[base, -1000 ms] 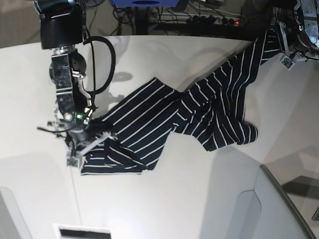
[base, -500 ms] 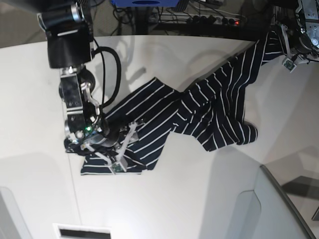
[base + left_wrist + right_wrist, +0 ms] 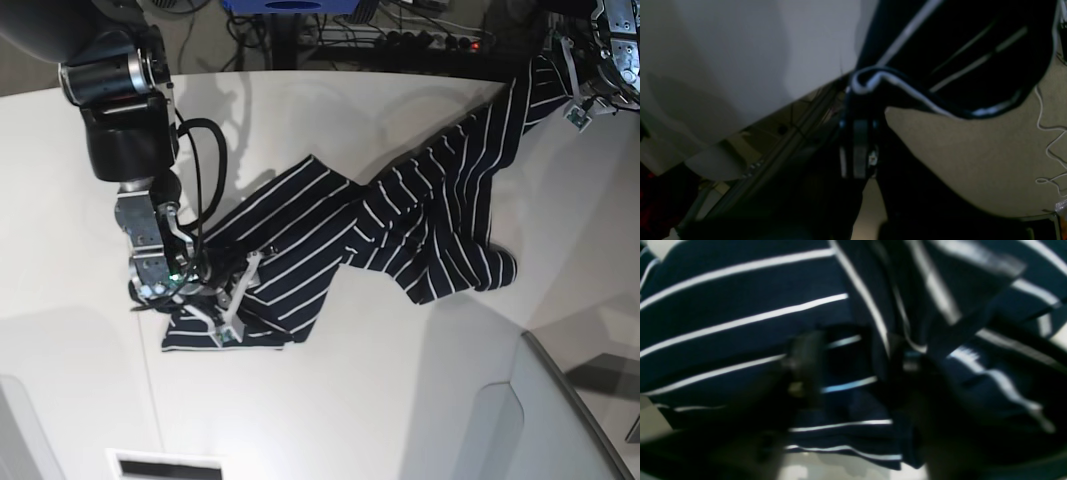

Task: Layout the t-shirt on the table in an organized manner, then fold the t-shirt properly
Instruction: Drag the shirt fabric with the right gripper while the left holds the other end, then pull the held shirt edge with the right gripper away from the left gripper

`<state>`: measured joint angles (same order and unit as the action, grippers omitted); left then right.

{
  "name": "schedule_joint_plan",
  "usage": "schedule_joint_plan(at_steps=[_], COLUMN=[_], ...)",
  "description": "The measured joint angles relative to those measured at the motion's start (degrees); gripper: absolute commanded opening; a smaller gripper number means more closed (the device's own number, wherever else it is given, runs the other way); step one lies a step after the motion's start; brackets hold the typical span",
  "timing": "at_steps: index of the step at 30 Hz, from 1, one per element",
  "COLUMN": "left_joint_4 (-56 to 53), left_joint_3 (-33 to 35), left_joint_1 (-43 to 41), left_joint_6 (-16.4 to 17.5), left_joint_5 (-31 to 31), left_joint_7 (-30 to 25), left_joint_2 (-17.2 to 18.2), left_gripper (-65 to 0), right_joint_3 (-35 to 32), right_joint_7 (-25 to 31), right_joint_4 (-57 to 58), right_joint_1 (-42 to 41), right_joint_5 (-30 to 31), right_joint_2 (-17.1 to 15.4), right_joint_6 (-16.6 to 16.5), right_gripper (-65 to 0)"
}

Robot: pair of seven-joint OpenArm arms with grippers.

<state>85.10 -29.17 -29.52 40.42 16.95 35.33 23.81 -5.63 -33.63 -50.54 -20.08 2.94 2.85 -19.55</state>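
Across the middle of the table lies the t-shirt, dark with thin white stripes, stretched in a rumpled band from the near left to the far right edge in the base view. Its lower end is bunched flat on the tabletop, its middle is creased into folds, and its far end rises off the surface to the left gripper. That gripper is pinched tight on a hem of the shirt, and the wrist view shows the white-edged cloth caught at the fingertips beyond the table's rim. The right gripper sits down on the shirt's near end, with its fingers parted and striped cloth between and around them; blur leaves it unclear whether they grip any fabric. Cables lie on the floor behind the table.
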Motion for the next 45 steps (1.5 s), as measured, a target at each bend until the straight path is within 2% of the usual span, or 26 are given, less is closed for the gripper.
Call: schedule_joint_plan(at_steps=[2, 5, 8, 16, 18, 23, 29, 34, 38, 40, 45], left_joint_4=[0.0, 0.0, 0.1, 0.2, 0.0, 0.0, -0.1, -0.1, -0.1, -0.1, -0.1], left_joint_3=[0.0, 0.0, 0.0, 0.0, 0.0, 0.0, 0.0, 0.2, 0.5, 0.5, 0.7], left_joint_1=[0.3, 0.6, 0.6, 1.6, 2.5, 3.6, 6.0, 5.9, 6.8, 6.8, 6.7], left_joint_6=[0.0, 0.0, 0.0, 0.1, 0.1, 0.0, 0.0, 0.0, 0.0, 0.0, 0.1], left_joint_5=[-0.1, 0.0, 0.2, 0.3, 0.3, 0.6, 0.6, 0.6, 0.6, 0.4, 0.2], left_joint_7=[0.0, 0.0, 0.0, 0.0, -0.1, 0.3, 0.2, 0.2, 0.4, 0.0, 0.0], left_joint_2=[0.0, 0.0, 0.0, 0.2, 0.2, 0.2, 0.4, 0.3, 0.2, 0.2, -0.2], left_gripper=[-65.0, -65.0, -65.0, -65.0, -65.0, -65.0, -65.0, -65.0, -65.0, -65.0, -65.0], right_joint_3=[0.0, 0.0, 0.0, 0.0, 0.0, 0.0, 0.0, 0.5, 7.5, 11.0, 18.8], right_joint_7=[-0.3, -0.3, -1.0, -12.6, -17.6, -25.5, -31.8, -31.7, -30.9, -29.5, -30.1], right_joint_4=[0.0, -0.6, -5.0, -28.9, -35.7, -49.0, -61.7, -62.6, -62.6, -62.4, -60.5], right_joint_1=[0.3, 0.6, 2.7, 9.6, 12.6, 18.9, 28.6, 34.9, 38.6, 38.8, 38.5], right_joint_5=[0.0, 0.0, -0.1, 0.4, -0.1, -0.1, 0.0, 0.1, 0.3, 0.2, 0.5], right_joint_2=[0.1, 0.2, 0.2, 0.1, 0.0, 0.0, 0.0, 0.0, 0.3, 0.1, 0.1], right_joint_6=[-0.2, -0.2, -0.2, -0.4, -0.3, -0.4, -0.4, 0.0, 0.0, 0.0, 0.0], right_gripper=[-65.0, -63.3, -65.0, -65.0, -65.0, -65.0, -65.0, -65.0, -65.0, -65.0, -65.0])
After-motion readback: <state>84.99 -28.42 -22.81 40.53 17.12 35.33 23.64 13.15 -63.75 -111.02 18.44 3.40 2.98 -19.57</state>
